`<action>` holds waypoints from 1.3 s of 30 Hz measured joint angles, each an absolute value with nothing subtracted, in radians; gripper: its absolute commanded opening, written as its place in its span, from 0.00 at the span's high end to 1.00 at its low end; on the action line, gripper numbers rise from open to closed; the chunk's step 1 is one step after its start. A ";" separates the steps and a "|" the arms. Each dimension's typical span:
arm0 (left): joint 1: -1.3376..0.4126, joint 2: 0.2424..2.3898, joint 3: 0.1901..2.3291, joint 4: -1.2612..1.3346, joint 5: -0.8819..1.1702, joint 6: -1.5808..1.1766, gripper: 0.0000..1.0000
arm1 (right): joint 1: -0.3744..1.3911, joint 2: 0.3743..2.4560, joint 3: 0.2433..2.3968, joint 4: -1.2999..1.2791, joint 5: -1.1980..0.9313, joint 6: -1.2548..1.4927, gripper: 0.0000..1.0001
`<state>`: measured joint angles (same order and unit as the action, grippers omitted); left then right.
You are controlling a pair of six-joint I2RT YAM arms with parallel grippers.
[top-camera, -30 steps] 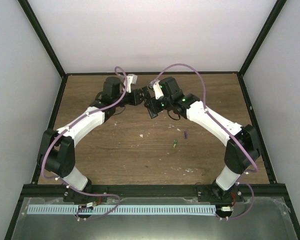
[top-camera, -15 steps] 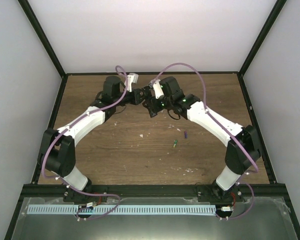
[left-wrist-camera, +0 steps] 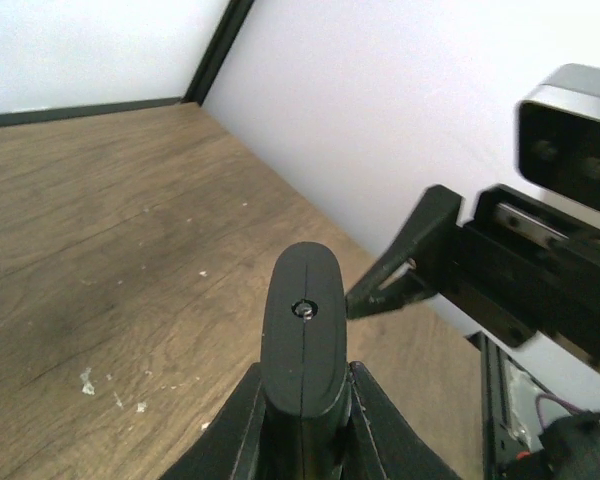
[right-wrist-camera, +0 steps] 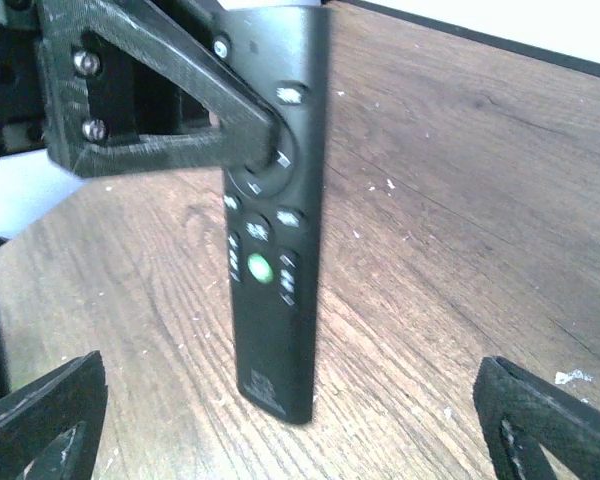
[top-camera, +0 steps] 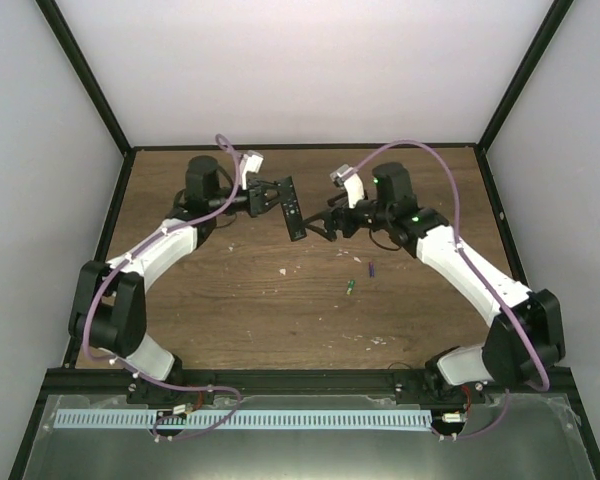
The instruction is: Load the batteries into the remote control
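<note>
The slim black bar-shaped remote control [top-camera: 293, 209] is clamped by the left pincer [top-camera: 279, 196] at the far-middle brown wooden worktop [top-camera: 230, 300]. The right pincer [top-camera: 323, 223] gapes empty, so the small green battery [top-camera: 350, 287] and the small purple battery [top-camera: 372, 269] are best fetched singly.

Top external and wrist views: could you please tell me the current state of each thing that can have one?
left gripper: jaws shut on the remote control.
right gripper: jaws open, empty.
remote control: gripped near one end, buttons facing the right gripper; battery compartment not visible.
green battery: lying loose on the table.
purple battery: lying loose, apart from the green one.
</note>
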<state>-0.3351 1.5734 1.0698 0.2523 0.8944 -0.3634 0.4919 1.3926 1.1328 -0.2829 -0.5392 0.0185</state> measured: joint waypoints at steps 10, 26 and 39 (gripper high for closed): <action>-0.298 1.498 1.009 0.501 1.184 -0.479 1.00 | 0.462 1.387 1.089 -0.253 -0.863 -0.035 0.10; -0.307 1.462 0.926 0.693 1.245 -0.608 1.00 | 0.482 1.472 1.084 -0.181 -1.027 -0.019 0.41; -0.329 1.464 0.926 0.742 1.236 -0.635 1.00 | 0.542 1.499 1.092 -0.134 -1.033 0.000 0.75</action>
<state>-0.3286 1.4635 0.9260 0.7418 1.2362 -0.6353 0.5415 1.4990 1.0920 -0.1337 -1.0332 -0.0002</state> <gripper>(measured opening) 0.162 0.319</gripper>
